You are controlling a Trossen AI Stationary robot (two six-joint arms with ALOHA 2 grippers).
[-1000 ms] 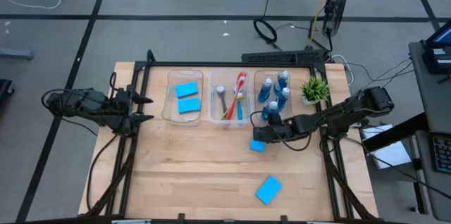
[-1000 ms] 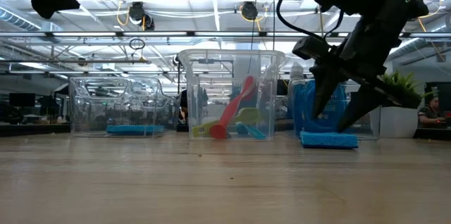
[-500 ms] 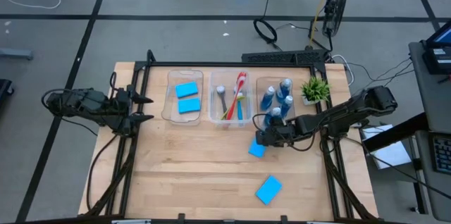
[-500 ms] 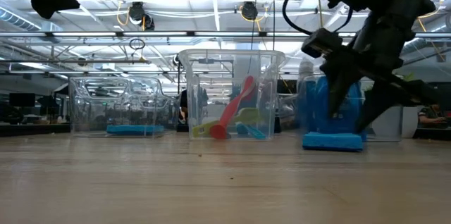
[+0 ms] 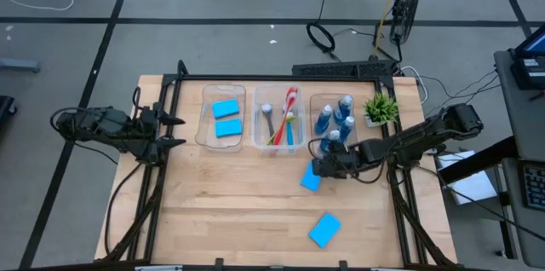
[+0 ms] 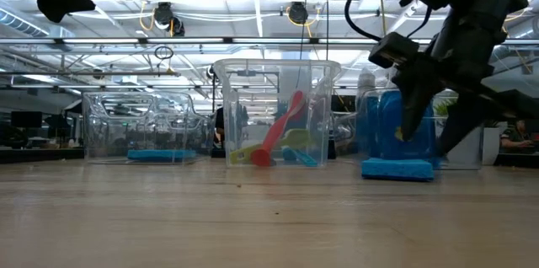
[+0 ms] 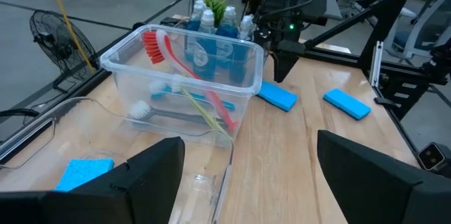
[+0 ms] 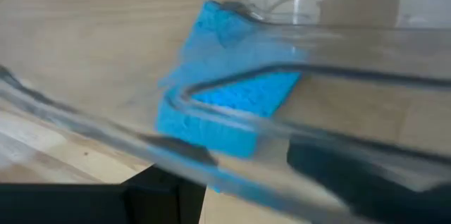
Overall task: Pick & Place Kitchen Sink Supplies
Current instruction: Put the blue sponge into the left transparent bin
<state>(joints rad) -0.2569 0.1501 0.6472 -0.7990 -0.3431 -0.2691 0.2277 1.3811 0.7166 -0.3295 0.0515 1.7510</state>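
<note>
My right gripper point(image 5: 316, 168) is open, low over a blue sponge point(image 5: 310, 178) that lies flat on the table by the near left corner of the bottle bin point(image 5: 312, 107). In the low view its fingertips point(image 6: 428, 143) end just above the sponge point(image 6: 397, 169). The bin holds several blue bottles point(image 5: 345, 111). A second sponge point(image 5: 324, 229) lies near the table's near edge. Two more sponges point(image 5: 225, 118) lie in the left bin, and brushes point(image 5: 285, 118) in the middle bin. My left gripper point(image 5: 174, 130) waits open at the table's left edge. My right gripper stands hard by the bottle bin's near left corner. The bin's clear rim point(image 8: 331, 76) crosses right in front of its fingers in the wrist view. I cannot tell whether a finger touches the bin or the sponge point(image 8: 225, 104).
Three clear bins stand in a row along the far side: left bin point(image 5: 204, 122), middle bin point(image 5: 256, 126), bottle bin. A green potted plant point(image 5: 380, 107) sits right of the bottle bin. Bare wood stretches across the table's middle and near left.
My right gripper has moved a little toward the table's near edge, staying open. The bottle bin has slid the same way, toward the near edge. The sponge under the gripper has shifted slightly and turned a little.
</note>
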